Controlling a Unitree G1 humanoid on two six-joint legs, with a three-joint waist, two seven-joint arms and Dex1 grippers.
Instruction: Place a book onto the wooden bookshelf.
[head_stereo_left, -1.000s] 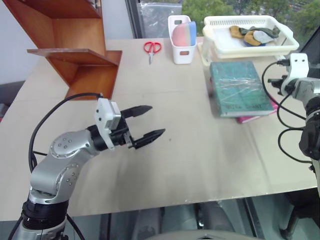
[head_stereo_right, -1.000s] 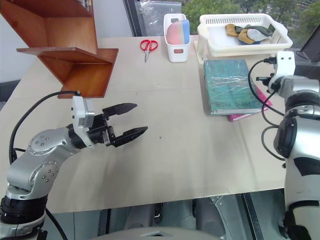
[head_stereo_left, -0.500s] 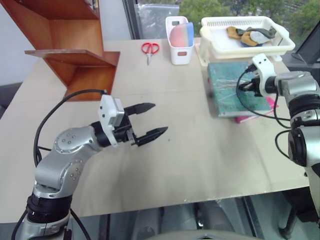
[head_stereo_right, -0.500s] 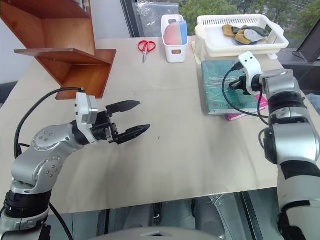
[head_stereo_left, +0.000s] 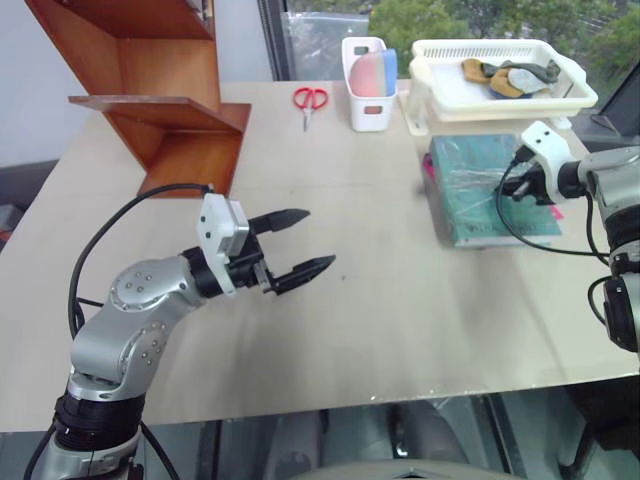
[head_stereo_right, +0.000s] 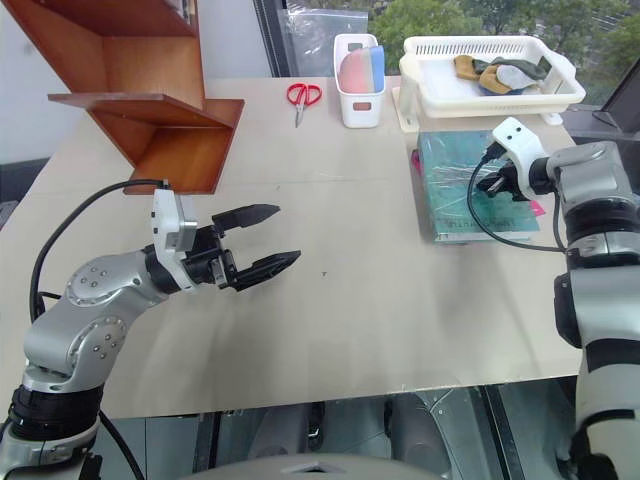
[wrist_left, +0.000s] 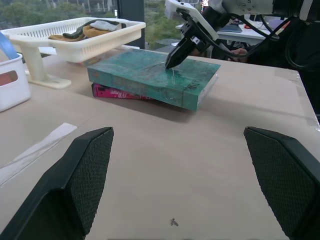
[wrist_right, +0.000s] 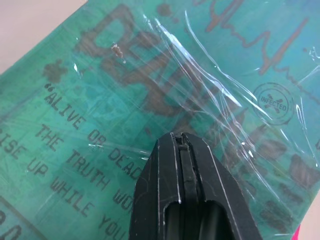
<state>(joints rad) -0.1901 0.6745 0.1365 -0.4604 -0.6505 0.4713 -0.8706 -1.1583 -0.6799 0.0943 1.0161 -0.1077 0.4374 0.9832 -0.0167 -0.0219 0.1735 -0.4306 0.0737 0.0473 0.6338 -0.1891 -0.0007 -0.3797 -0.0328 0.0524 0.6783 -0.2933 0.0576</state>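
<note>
Right gripper (wrist_left: 169, 62) swung in over the book (head_stereo_left: 487, 190), fingers pressed together | book: teal, plastic-wrapped, flat atop pink book (wrist_left: 117, 92), just before white basket (head_stereo_left: 500, 75) | left gripper (head_stereo_left: 300, 243) spread wide

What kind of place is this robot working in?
Probably an office or lab workroom: a big pale table by a window with trees outside, red scissors, a white basket, and a wooden bookshelf.

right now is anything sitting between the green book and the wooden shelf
Nothing visible stands in the way. The book lies on a pink book at the table's right, the wooden bookshelf at the far left. Between them is bare tabletop; the scissors and white bin sit farther back.
</note>
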